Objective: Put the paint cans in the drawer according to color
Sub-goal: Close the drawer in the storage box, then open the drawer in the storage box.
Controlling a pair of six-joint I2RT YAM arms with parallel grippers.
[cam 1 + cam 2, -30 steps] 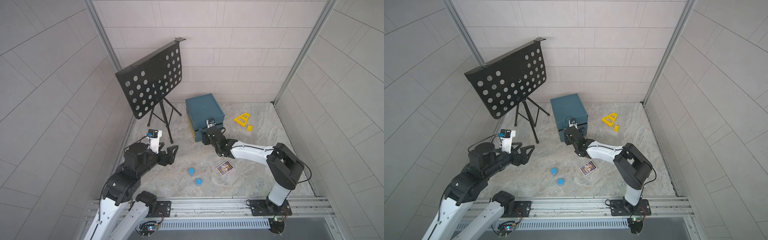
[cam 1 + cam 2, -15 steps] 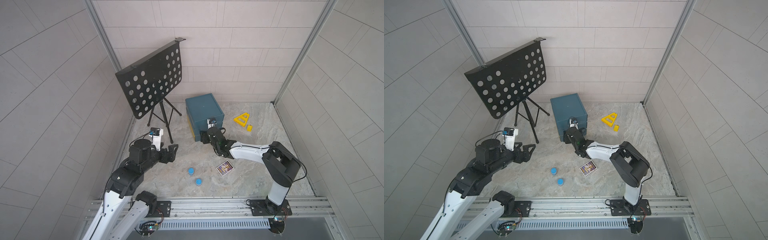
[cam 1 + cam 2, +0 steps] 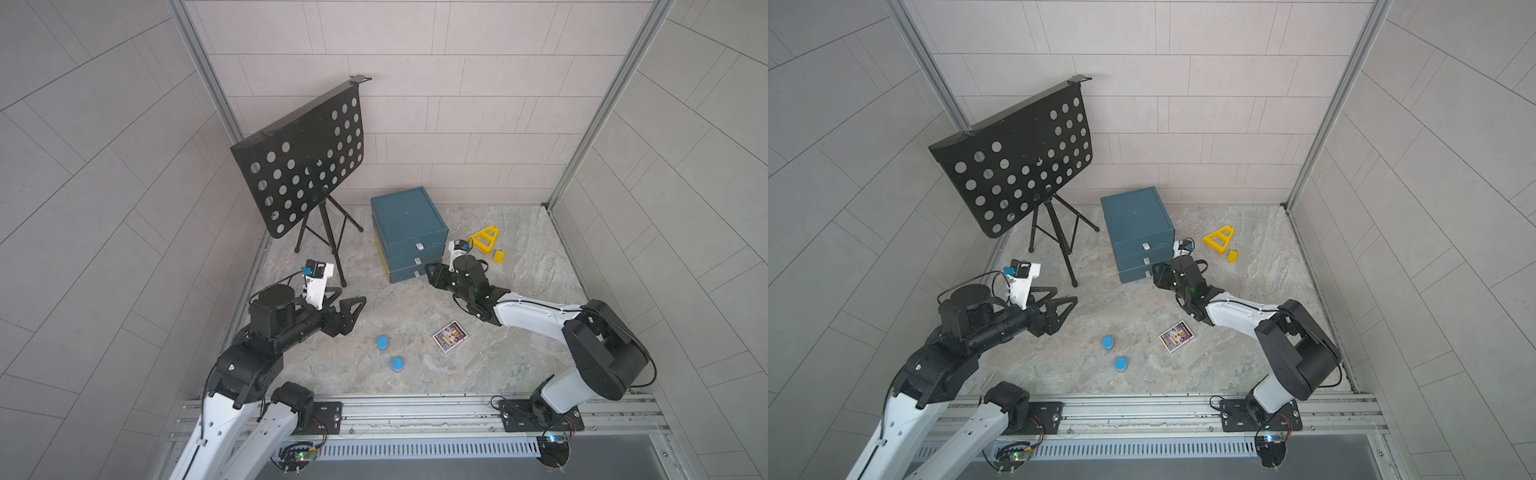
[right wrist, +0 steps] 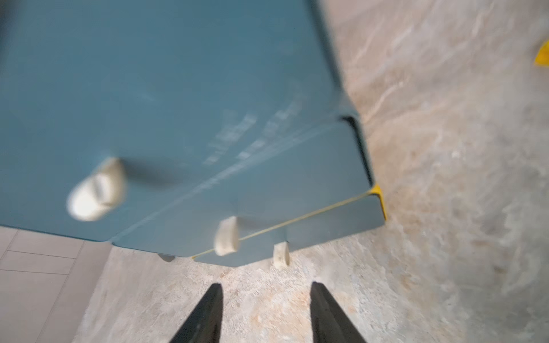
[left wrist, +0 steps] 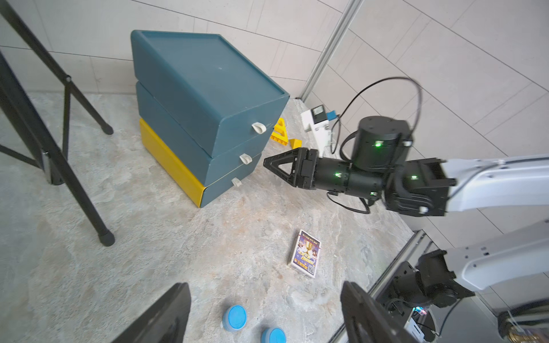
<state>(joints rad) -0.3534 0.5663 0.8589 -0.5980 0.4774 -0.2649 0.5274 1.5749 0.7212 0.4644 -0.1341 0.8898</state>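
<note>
- My right tool (image 4: 266,284), spread, empty: smooth teal plastic drawer box (image 4: 178,89) just ahead.
- My left tool (image 5: 263,285), spread: two squat round blue-lidded paint cans (image 5: 234,317) ahead, below.

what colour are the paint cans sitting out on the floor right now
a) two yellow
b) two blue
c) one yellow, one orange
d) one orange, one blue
b: both cans out on the floor have blue tops, and no yellow or orange can shows in any view.
</note>
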